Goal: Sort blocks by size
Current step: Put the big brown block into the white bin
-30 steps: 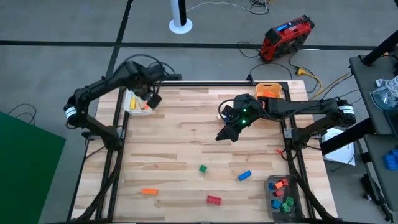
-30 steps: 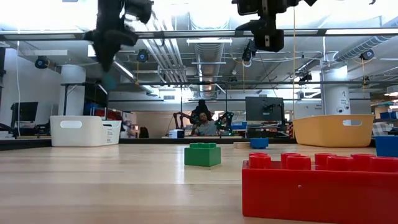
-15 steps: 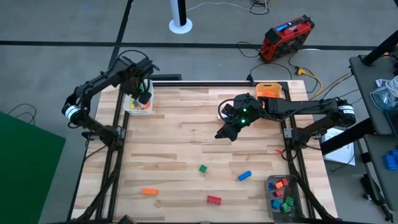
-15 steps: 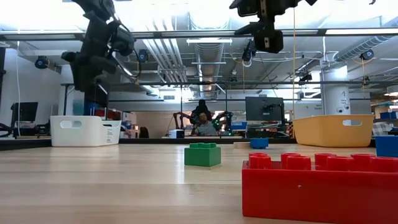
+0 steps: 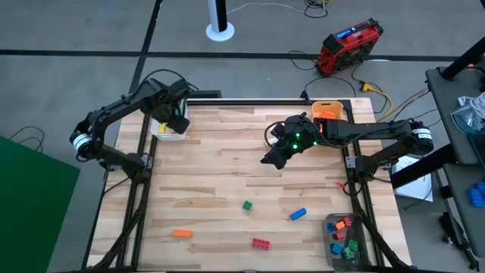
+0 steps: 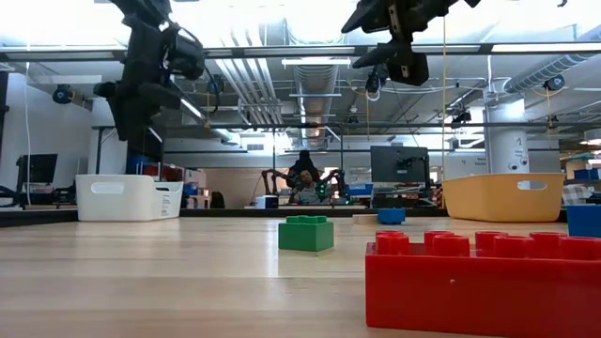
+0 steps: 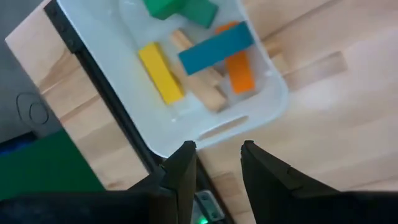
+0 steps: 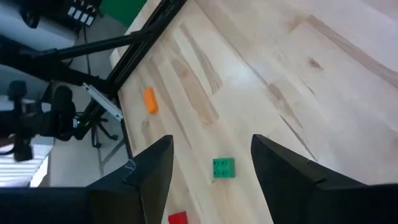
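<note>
While the left tool point(image 7: 214, 163) hovers open and empty over the white bin point(image 7: 261, 112) of long blocks point(image 7: 216, 48), the right tool point(image 8: 211, 163), gaping and empty, hangs above the table point(image 5: 227, 174), where green point(image 5: 247, 205), blue point(image 5: 297, 214), orange point(image 5: 181, 233) and red point(image 5: 261, 243) studded blocks lie scattered.

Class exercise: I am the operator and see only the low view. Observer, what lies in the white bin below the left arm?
Observer: The left wrist view shows long blocks of several colours in the white bin.
Operator: Is the left gripper holding anything?
Observer: No. The left gripper has open, empty jaws.
Operator: Which blocks lie loose on the table?
Observer: Six: green block, two blue blocks, orange block, red block, plain wooden block.
</note>
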Tool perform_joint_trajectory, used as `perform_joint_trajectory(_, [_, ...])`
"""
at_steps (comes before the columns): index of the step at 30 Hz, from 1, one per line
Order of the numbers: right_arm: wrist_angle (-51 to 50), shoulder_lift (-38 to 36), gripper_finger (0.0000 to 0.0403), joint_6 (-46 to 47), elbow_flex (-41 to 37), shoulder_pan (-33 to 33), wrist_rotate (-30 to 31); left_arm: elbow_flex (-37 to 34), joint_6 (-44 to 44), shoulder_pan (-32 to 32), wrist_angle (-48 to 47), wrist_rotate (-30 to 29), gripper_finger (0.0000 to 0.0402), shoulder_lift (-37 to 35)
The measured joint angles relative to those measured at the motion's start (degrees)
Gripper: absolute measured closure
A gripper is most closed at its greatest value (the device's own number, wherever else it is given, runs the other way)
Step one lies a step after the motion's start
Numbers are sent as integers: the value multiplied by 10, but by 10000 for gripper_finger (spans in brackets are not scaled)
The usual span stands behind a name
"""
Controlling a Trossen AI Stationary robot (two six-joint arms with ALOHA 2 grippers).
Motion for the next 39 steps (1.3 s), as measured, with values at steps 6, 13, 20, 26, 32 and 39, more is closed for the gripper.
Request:
perform_joint_trajectory(6, [-29, 0, 205, 21, 0, -4, 68, -7, -66, -99, 9, 1, 295, -51])
perform_joint_trajectory(13, [-52, 0, 214, 30, 4, -43, 137, -7, -127, -258, 90, 1, 295, -102])
perform_joint_trajectory(20, [-128, 44, 220, -3, 66, -85, 163, -7, -177, -370, 154, -4, 295, -121])
perform_joint_trajectory(26, [-265, 139, 220, -20, 168, -111, 203, -7, -228, -393, 148, -5, 295, -123])
perform_joint_trajectory(32, [-393, 254, 217, -46, 265, -150, 213, -7, -234, -394, 147, -5, 295, -127])
perform_joint_trajectory(39, [-439, 366, 160, -74, 305, -188, 149, -7, -233, -394, 130, -7, 295, -141])
